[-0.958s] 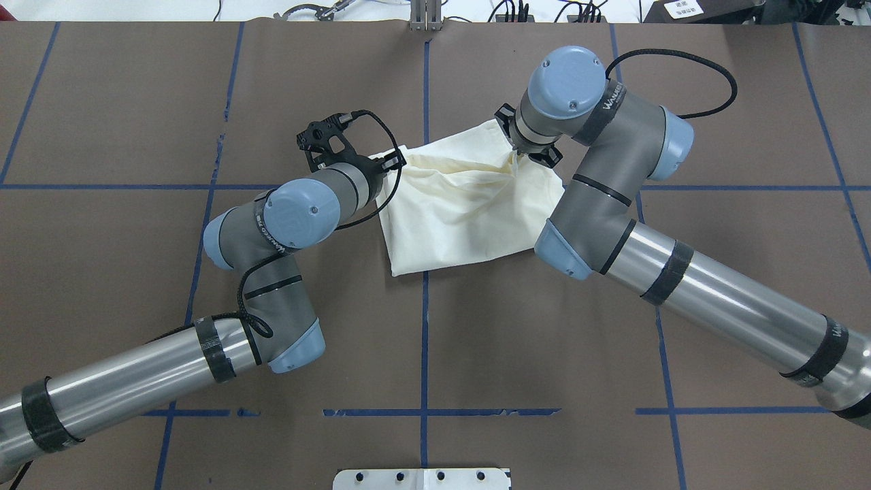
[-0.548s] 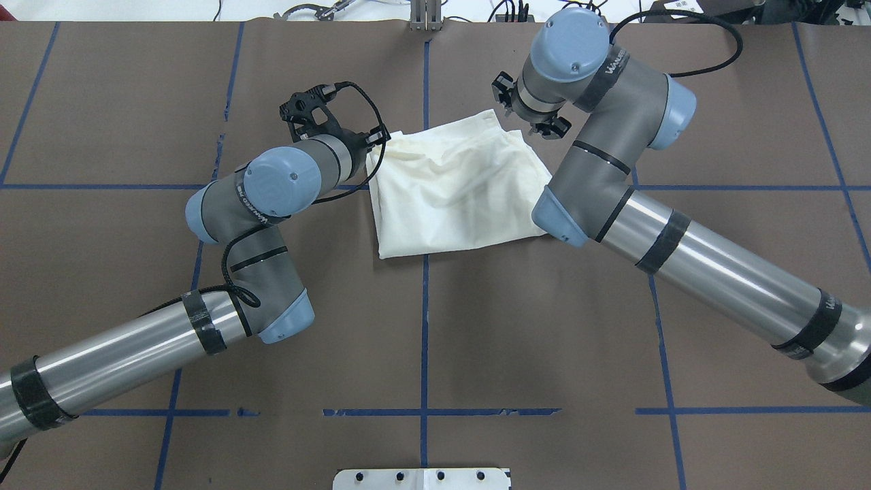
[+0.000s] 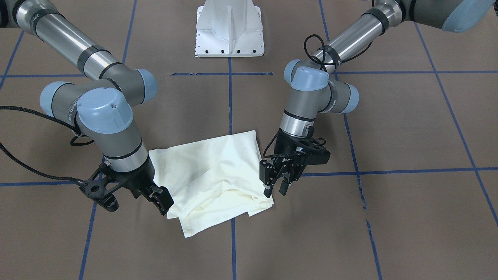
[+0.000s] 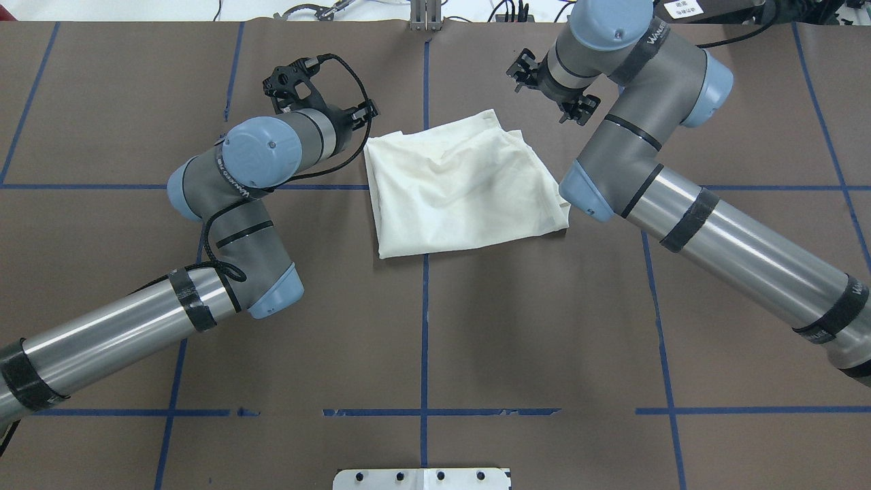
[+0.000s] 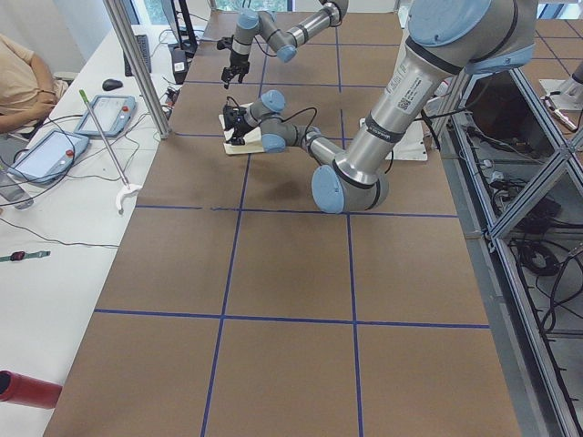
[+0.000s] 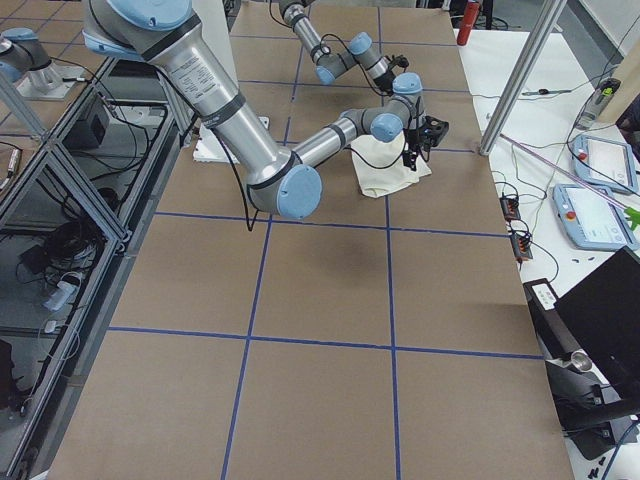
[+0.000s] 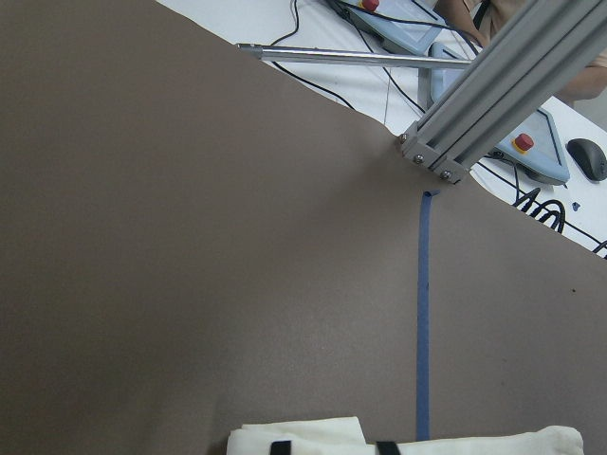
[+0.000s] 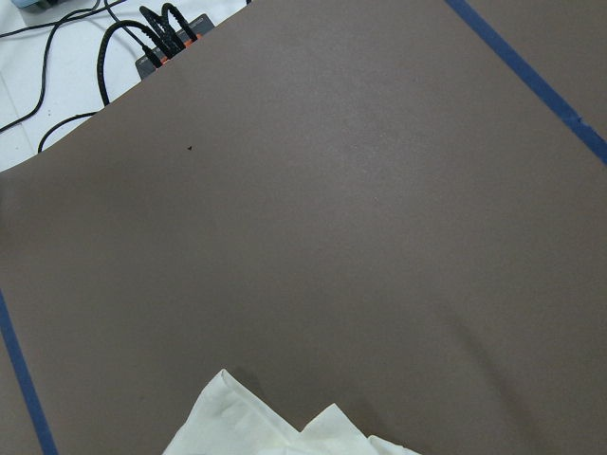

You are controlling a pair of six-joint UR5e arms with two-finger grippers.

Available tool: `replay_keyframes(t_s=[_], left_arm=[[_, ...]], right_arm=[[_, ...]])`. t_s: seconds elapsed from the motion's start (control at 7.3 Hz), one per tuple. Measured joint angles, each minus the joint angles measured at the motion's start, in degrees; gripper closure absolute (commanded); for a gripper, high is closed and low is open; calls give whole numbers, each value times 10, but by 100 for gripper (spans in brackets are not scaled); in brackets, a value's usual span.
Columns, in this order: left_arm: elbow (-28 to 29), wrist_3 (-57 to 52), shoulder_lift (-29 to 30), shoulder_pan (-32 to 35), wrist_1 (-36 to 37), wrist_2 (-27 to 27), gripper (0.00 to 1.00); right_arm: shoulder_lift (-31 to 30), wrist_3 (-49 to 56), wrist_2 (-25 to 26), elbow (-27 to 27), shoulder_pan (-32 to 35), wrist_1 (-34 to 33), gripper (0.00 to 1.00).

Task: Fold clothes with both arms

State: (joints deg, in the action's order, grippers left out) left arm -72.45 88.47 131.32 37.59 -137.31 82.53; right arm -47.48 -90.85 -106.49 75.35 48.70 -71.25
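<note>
The clothes are one cream T-shirt (image 4: 463, 190) lying folded in a rough square on the brown table, plain side up, no print showing (image 3: 210, 175). My left gripper (image 3: 275, 189) hangs open just off one far corner of the shirt, its fingers apart with nothing between them. Two fingertips (image 7: 280, 447) show at the bottom of the left wrist view over the shirt's edge (image 7: 427, 441). My right gripper (image 3: 162, 200) stands open beside the other far corner, clear of the cloth. A shirt corner (image 8: 256, 427) shows in the right wrist view.
The white pedestal base (image 3: 229, 31) is at the near table edge. An aluminium post (image 7: 493, 85) stands at the far edge. Beyond it is a bench with tablets and cables (image 5: 55, 146), where a person (image 5: 23, 77) sits. Blue tape lines cross the table (image 4: 424, 327).
My right gripper let go of the raised fold and moved up and away. The left gripper drew back to the left. The shirt settled flat.
</note>
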Motion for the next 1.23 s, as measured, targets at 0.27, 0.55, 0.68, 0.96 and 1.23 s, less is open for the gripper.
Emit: replay_keyframes(t_s=[0.27, 0.55, 0.68, 0.96, 1.23], left_arm=[[-3, -69, -15, 37, -1, 68, 47], [-24, -218, -66, 116, 3, 199, 46], [-43, -298, -99, 179, 7, 286, 46], [-63, -467, -154, 314, 32, 438, 46], [-85, -635, -200, 429, 100, 530, 38]], right_arm=[[-31, 49, -28, 14, 24, 1, 0], [-93, 170, -117, 47, 106, -2, 0], [-130, 252, -167, 63, 165, -5, 0], [-189, 452, -259, 78, 295, -39, 0], [-243, 654, -288, 116, 370, -134, 0]])
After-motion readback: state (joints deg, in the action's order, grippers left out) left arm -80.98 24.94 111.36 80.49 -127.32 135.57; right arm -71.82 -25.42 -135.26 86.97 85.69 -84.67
